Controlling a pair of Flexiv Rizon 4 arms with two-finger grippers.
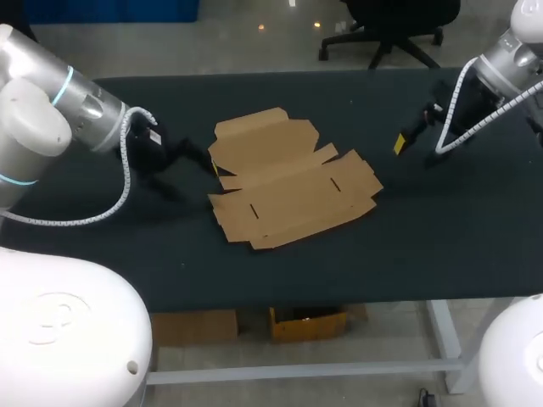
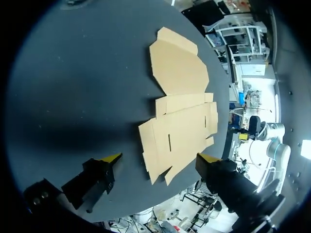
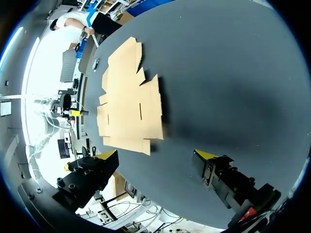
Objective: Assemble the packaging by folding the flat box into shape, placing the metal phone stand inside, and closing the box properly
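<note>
Box lies flat (unfolded) just ahead of left gripper, jaws released; right gripper likewise released, farther back.

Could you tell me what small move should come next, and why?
Probably draw the left gripper back from the flat box, move the right one in to its right end and begin folding. The box lies flat on the table, both grippers are open and empty, and the left one sits at the box's edge while the right gripper is off it.

Flat box ahead of the gripper
It lies unfolded on the dark table; the fingers stand wide apart, touching nothing.
</note>
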